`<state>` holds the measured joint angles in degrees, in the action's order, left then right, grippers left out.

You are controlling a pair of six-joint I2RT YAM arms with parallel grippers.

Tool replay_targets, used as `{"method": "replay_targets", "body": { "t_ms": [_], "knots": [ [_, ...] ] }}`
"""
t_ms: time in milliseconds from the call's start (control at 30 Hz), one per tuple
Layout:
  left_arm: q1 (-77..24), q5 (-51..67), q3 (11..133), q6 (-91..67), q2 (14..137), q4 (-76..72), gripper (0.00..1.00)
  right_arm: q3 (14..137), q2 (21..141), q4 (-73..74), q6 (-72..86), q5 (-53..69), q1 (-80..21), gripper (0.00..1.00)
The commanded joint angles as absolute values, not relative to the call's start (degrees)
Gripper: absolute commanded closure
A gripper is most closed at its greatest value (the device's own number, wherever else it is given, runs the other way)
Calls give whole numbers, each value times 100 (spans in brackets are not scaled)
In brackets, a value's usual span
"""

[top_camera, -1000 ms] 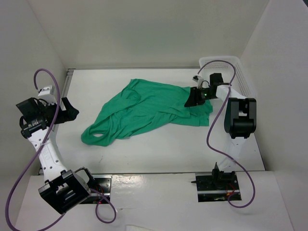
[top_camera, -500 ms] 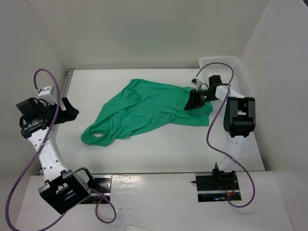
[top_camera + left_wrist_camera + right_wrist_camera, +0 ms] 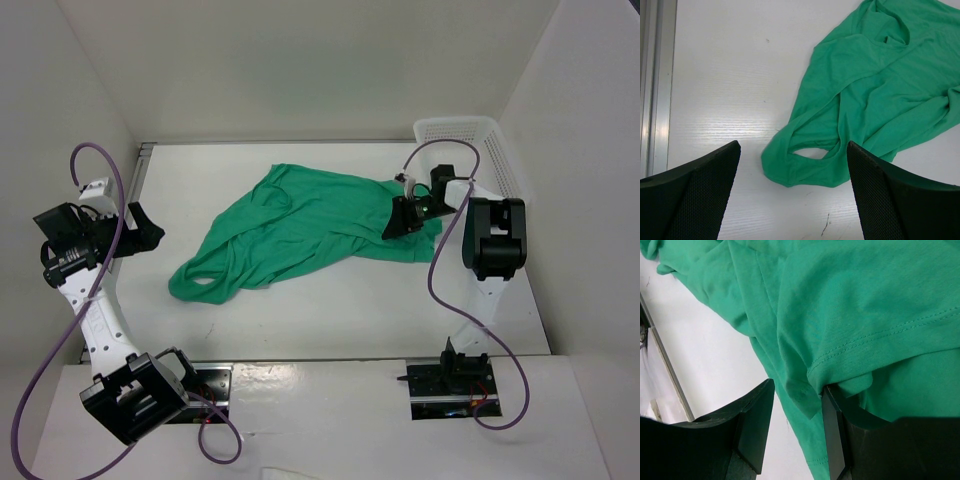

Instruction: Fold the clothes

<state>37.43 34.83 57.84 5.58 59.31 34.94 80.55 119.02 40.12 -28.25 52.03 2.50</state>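
The clothes (image 3: 300,230) are one green T-shirt lying crumpled across the middle of the white table, with a looped end at the front left. My right gripper (image 3: 396,220) is low over the shirt's right end. In the right wrist view its jaws (image 3: 798,386) stand apart, a hemmed flap of the shirt (image 3: 865,300) hangs between them, and fabric drapes over the right finger (image 3: 832,430). Nothing is clamped. My left gripper (image 3: 150,232) is open at the table's far left. The left wrist view shows its wide jaws (image 3: 792,144) empty, short of the shirt's looped end (image 3: 805,165).
A white mesh basket (image 3: 470,128) stands at the back right corner, just behind the right arm. White walls close in the table on the left, back and right. A metal rail (image 3: 655,75) runs along the table's left edge.
My right gripper has shifted slightly nearer over the shirt's right end, uncovering more of the basket. The left arm and the shirt have stayed put.
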Motion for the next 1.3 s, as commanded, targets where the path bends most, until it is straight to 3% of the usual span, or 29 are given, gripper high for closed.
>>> {"method": "replay_targets", "body": {
  "t_ms": [0,400,1267],
  "knots": [
    [3727,3639,5783,501,5818,3401,7,8068,11892,4219,-3093,5449,281,50],
    [3727,3639,5783,501,5818,3401,7,8262,11497,4562,-3349,6222,281,50],
    [3727,3639,5783,501,5766,3401,7,7840,11733,3700,-2751,5476,334,50]
  ]
}}
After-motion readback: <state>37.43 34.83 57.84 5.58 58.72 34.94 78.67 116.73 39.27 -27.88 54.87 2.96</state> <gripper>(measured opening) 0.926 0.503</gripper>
